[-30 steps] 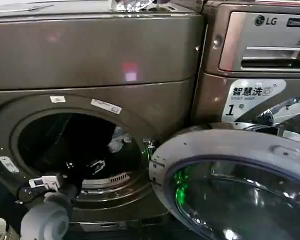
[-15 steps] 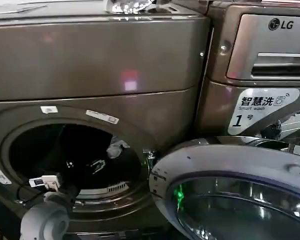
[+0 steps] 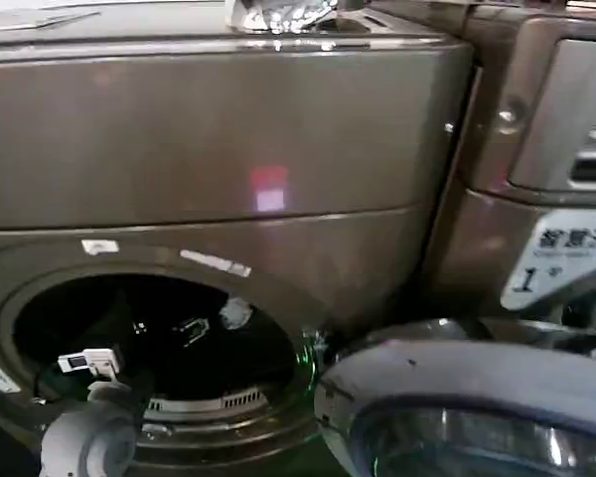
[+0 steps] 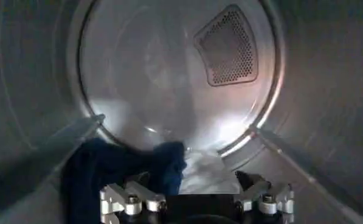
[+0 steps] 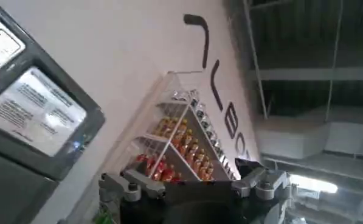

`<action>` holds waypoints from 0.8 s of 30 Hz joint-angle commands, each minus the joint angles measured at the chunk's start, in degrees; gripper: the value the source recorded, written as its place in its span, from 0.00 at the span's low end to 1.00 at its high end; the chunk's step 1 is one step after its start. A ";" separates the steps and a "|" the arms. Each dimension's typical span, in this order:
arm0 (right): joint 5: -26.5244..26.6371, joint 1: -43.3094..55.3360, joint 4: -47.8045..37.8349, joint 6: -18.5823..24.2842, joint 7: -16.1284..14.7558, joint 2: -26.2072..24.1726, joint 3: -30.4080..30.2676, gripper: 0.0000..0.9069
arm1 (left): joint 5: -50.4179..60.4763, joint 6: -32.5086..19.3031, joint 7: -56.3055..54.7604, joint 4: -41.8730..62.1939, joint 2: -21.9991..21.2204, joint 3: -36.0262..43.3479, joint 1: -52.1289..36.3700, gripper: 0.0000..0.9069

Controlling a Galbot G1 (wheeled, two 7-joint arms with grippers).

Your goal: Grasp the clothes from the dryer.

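My head camera has swung since half a second ago: the bronze dryer [image 3: 228, 139] now takes up more of the picture, and the neighbouring machine with the "1" sticker [image 3: 561, 260] has slid toward the right edge, its LG badge gone out of frame. The grey-rimmed glass door [image 3: 457, 383] hangs open at lower right and has also shifted right. My left arm [image 3: 87, 437] is in much the same spot as before, reaching through the round porthole into the dark drum.

From the left wrist camera I am looking down the steel drum toward its rear wall and the perforated vent [image 4: 228, 47]. The left gripper [image 4: 196, 198] has its fingers spread wide, holding nothing. Just ahead of them on the drum floor lie the clothes: the dark navy garment [image 4: 117, 167] bunched beside a drum paddle, and the pale white garment [image 4: 204, 171] touching it.

The right gripper [image 5: 193, 185] is parked out in the room, facing a wall with a snack rack [image 5: 181, 137]; its fingers also stand wide apart, empty.
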 commanded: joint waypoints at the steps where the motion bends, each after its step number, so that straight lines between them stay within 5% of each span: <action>1: 0.05 -0.65 -0.05 0.08 0.05 -0.17 1.53 1.00 | -0.23 2.80 -0.03 2.36 0.41 0.10 -3.43 1.00; 24: 1.48 -2.59 0.12 -0.06 -0.34 -0.62 4.17 1.00 | 3.69 -5.23 0.65 31.96 -2.51 8.78 -27.42 1.00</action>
